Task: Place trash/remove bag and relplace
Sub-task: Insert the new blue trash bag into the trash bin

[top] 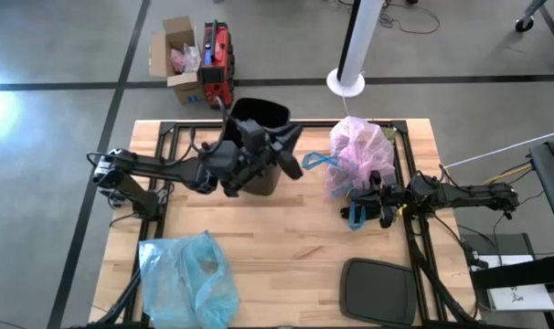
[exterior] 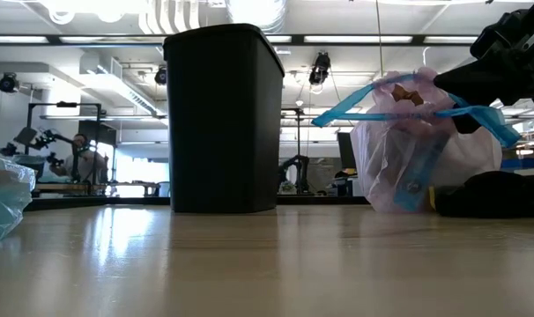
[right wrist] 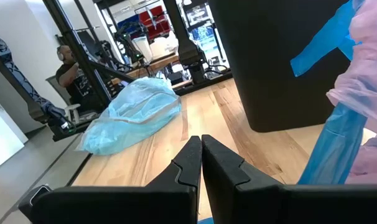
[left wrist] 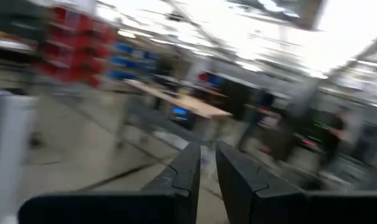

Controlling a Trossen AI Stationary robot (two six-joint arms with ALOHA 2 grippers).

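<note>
The black bin [top: 259, 114] [exterior: 223, 123] stands upright on the table's far middle. My left gripper [top: 291, 155] [left wrist: 206, 155] hovers over its right rim, open by a narrow gap, with nothing between the fingers. The lavender-pink bag [top: 359, 151] [exterior: 399, 167] sits on its bottom right of the bin, with brown trash scraps [exterior: 410, 92] showing inside. One blue drawstring loop [top: 315, 163] [exterior: 373, 106] sticks out toward the bin. My right gripper [top: 359, 212] [right wrist: 200, 142] is raised at the bag's near side, shut, beside a second hanging blue loop [top: 355, 219] [right wrist: 325, 155]. My right gripper points level toward the table's left with its fingers shut. The hanging blue loop [right wrist: 313, 168] runs down close beside them, and a sliver of blue [right wrist: 204, 219] shows under the finger bases. Whether the fingers touch the loop, I cannot tell.
A crumpled light-blue plastic bag [top: 186, 274] [right wrist: 135, 112] lies at the near left. The black lid [top: 378, 291] lies flat at the near right. Bare wood lies between them. A white pole [top: 355, 46] and a cardboard box [top: 176, 55] stand beyond the far edge. A person [right wrist: 67, 68] sits beyond the table.
</note>
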